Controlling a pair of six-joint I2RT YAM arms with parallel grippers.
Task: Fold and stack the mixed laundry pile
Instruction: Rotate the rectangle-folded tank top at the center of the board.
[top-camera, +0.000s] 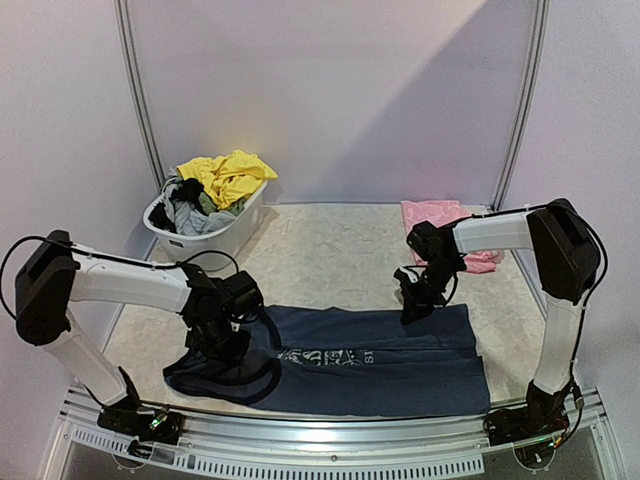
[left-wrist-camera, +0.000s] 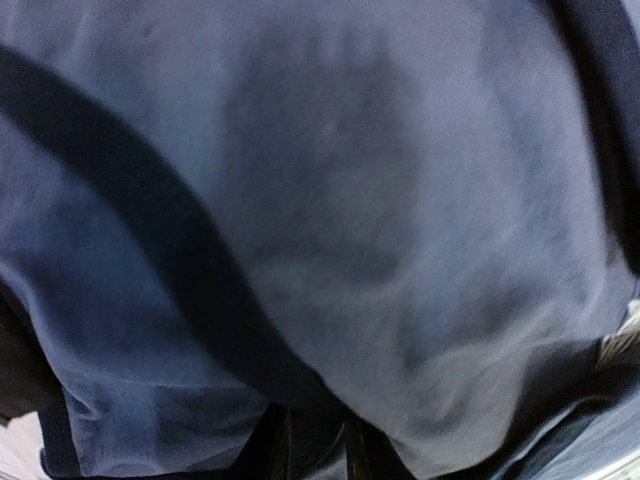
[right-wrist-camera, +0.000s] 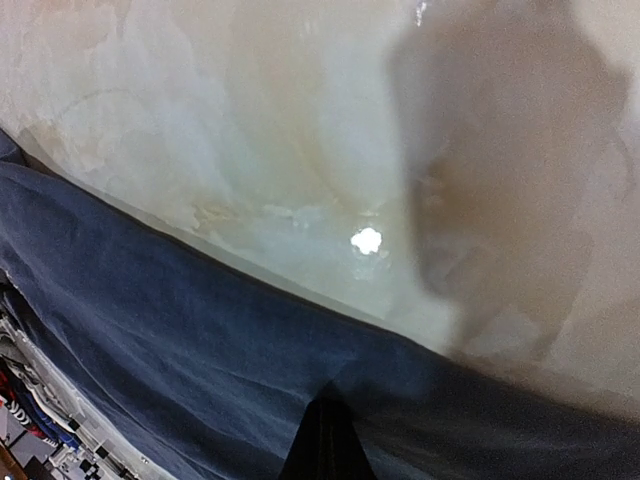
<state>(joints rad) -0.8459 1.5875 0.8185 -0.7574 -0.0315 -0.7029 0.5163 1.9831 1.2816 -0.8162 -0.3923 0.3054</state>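
Observation:
The navy tank top (top-camera: 370, 360) with white lettering (top-camera: 325, 357) lies spread across the front of the table. My left gripper (top-camera: 215, 335) is down on its left, strap end. In the left wrist view navy cloth (left-wrist-camera: 330, 200) fills the frame, and my left gripper (left-wrist-camera: 315, 455) is closed on a bunch of it. My right gripper (top-camera: 412, 305) is at the tank top's far right edge. In the right wrist view it (right-wrist-camera: 325, 440) is shut, pinching the navy hem (right-wrist-camera: 200, 340). A pale pink piece (top-camera: 440, 215) lies at the back right.
A white plastic tub (top-camera: 215, 238) at the back left holds yellow (top-camera: 230, 175) and grey (top-camera: 190, 215) pieces. Bare beige tabletop (top-camera: 330, 255) lies between the tub and the pink piece. A metal rail (top-camera: 330, 425) runs along the front edge.

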